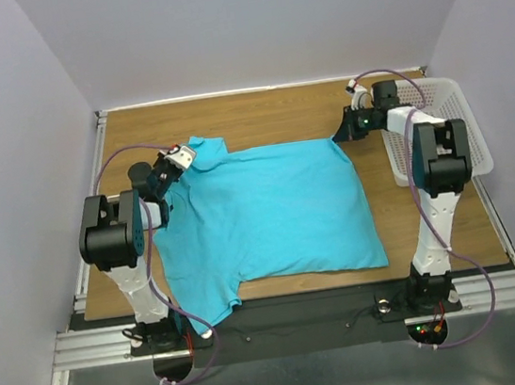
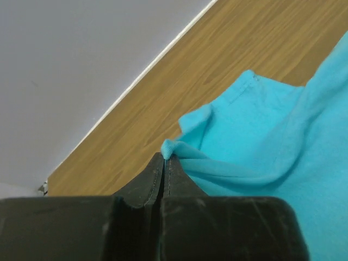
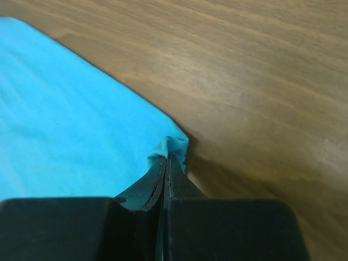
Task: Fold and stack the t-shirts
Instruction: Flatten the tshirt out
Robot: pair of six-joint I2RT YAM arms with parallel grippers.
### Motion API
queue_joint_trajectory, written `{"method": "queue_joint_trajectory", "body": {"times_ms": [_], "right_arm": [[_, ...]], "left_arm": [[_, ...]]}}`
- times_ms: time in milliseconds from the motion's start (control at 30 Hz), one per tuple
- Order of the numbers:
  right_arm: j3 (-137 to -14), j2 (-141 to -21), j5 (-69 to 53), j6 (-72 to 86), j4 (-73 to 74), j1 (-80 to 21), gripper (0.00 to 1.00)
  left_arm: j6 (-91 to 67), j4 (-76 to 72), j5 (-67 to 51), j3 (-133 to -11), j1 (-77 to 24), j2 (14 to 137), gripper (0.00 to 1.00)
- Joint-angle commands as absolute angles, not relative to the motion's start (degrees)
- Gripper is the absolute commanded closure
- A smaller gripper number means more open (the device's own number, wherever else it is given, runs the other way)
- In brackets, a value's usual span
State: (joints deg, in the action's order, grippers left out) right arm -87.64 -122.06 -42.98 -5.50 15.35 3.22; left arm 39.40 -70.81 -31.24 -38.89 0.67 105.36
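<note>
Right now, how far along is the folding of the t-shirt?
Early. The t-shirt lies spread flat on the table, with no fold visible. In hand: the left gripper pinches cloth by the far sleeve, the right gripper the far right corner. Folding and stacking remain.

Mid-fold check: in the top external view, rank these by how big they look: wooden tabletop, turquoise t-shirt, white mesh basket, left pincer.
Largest to smallest, as seen:
1. wooden tabletop
2. turquoise t-shirt
3. white mesh basket, partly hidden
4. left pincer
The first two are a close call.

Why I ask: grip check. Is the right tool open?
No, the right tool is shut, pinching a corner of the t-shirt.
</note>
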Motion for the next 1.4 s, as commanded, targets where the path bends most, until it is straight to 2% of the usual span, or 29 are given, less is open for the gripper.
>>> {"method": "queue_joint_trajectory", "body": {"times_ms": [0, 433, 533, 733, 1000, 1367], "right_arm": [[-96.39, -125.15, -37.80, -4.75, 10.64, 1.76, 0.99], [-106.52, -132.89, -29.98, -3.78, 10.72, 1.41, 1.00], [-107.49, -133.85, -29.53, -4.04, 10.72, 1.41, 0.99], [-109.77, -134.47, -30.67, -3.95, 10.72, 1.41, 0.99], [-109.07, -132.10, -29.36, -5.89, 10.55, 1.41, 0.99], [-107.93, -130.78, -31.11, -7.03, 10.55, 1.41, 0.99]], "left_arm": [[44.91, -74.11, -26.20, -48.59, 0.26, 108.17, 1.00], [53.61, -56.27, -21.97, -68.79, 0.62, 121.02, 1.00], [56.24, -49.08, -21.89, -73.11, 0.62, 123.48, 1.00], [58.71, -44.57, -19.96, -79.71, 1.14, 126.82, 1.00], [58.80, -43.77, -17.14, -80.68, 3.34, 127.79, 1.00], [58.62, -44.65, -22.40, -77.43, 5.54, 124.37, 1.00]]}}
